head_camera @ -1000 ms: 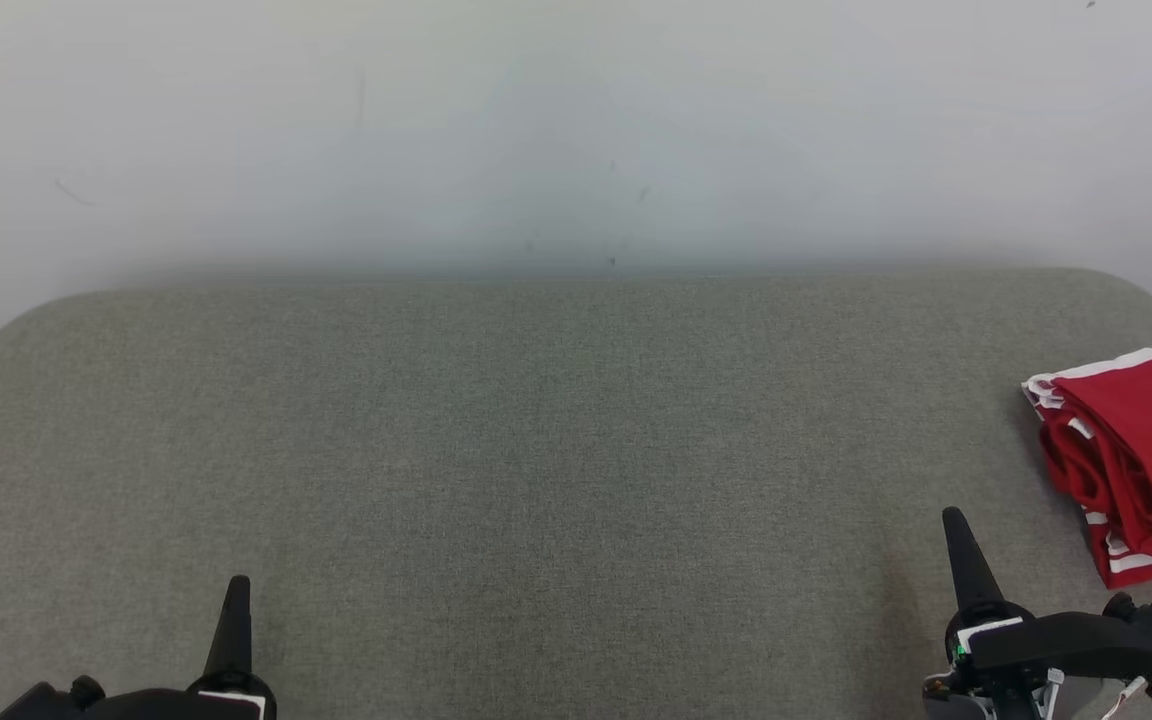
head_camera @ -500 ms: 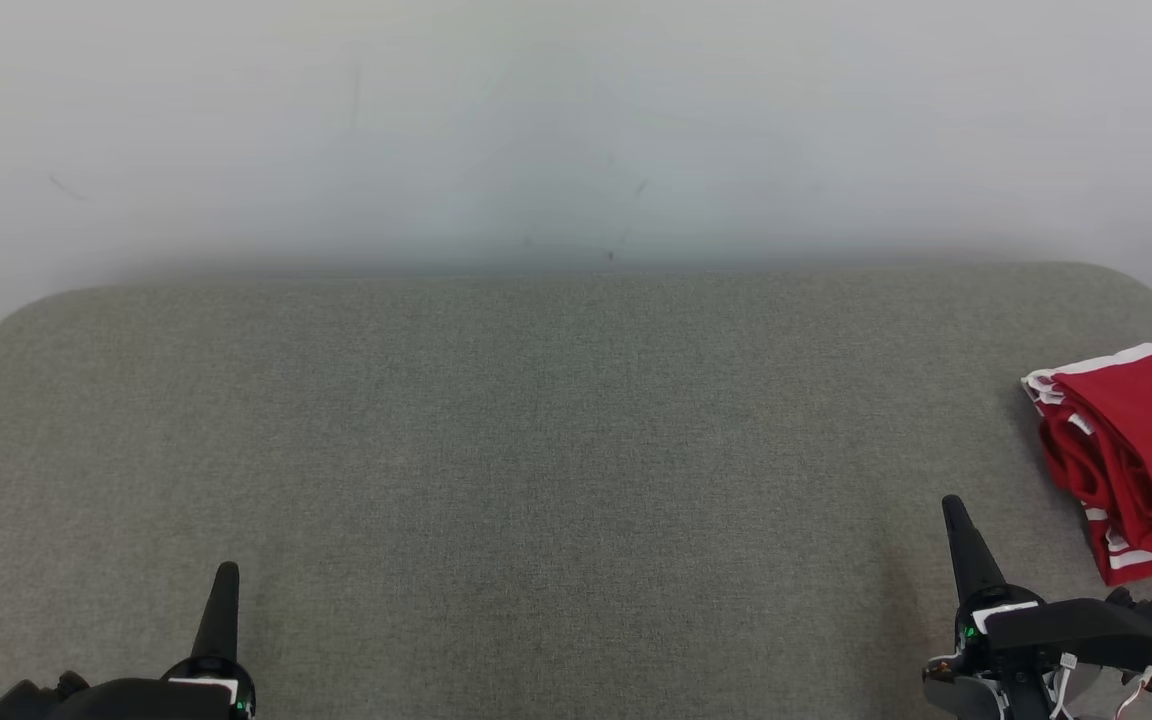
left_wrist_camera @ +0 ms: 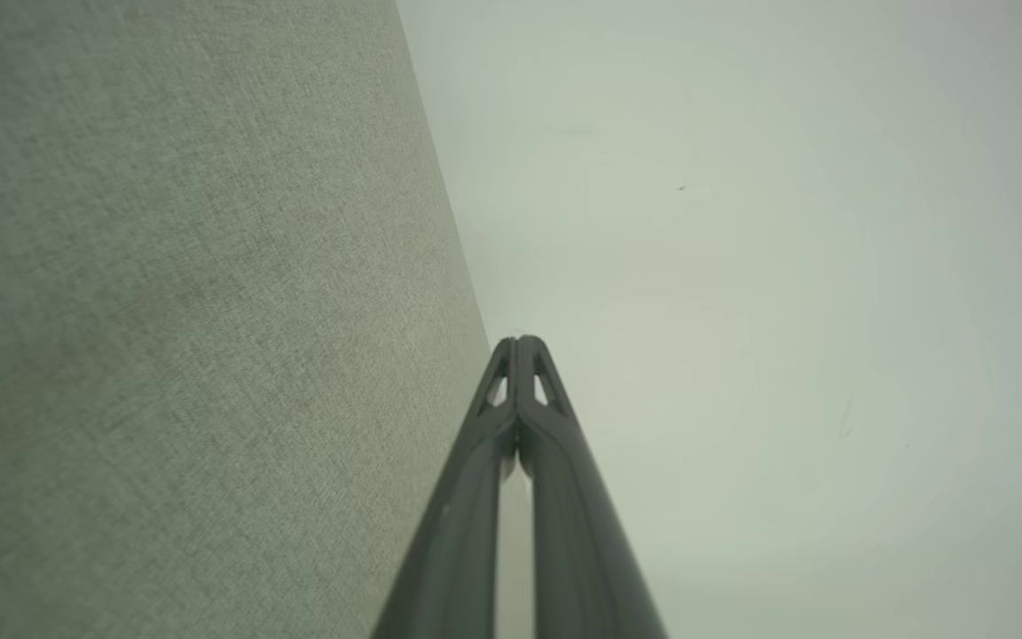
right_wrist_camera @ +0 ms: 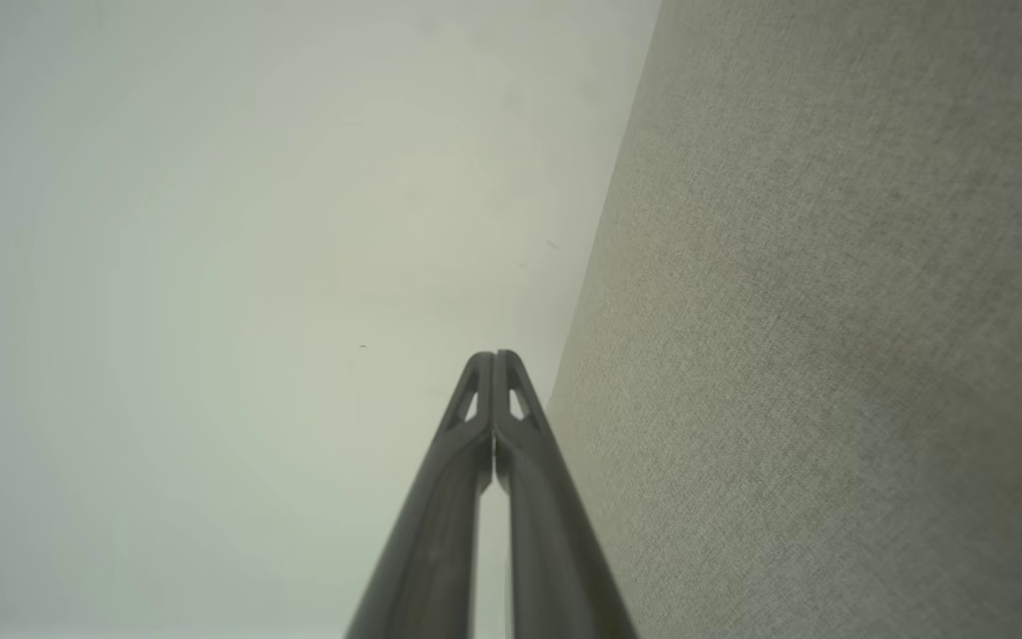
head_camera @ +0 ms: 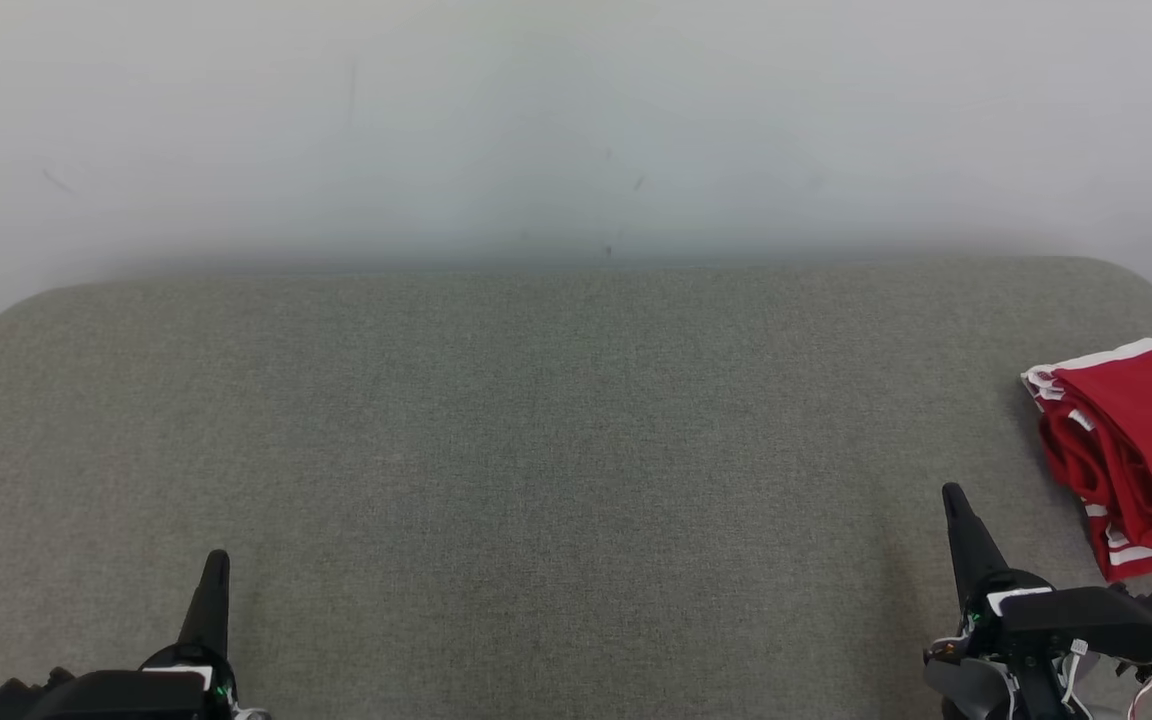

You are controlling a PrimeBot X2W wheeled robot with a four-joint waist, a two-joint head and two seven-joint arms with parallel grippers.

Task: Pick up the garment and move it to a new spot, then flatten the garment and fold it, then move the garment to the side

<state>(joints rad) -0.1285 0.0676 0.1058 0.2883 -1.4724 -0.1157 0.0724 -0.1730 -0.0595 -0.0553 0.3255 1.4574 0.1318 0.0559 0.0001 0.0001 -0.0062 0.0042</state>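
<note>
Right end effector [head_camera: 952, 492], fingers pressed together and empty like the left end effector [head_camera: 217, 558], should withdraw without brushing the folded garment [head_camera: 1136, 440] at mid-right of frame on the surface [head_camera: 536, 420].

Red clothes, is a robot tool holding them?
No, nothing is held. The left tool and right tool are shut and empty; the red garment lies apart on the grey surface.

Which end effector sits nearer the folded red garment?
The right end effector, close beside the garment; the left end effector is far across the grey surface.
</note>
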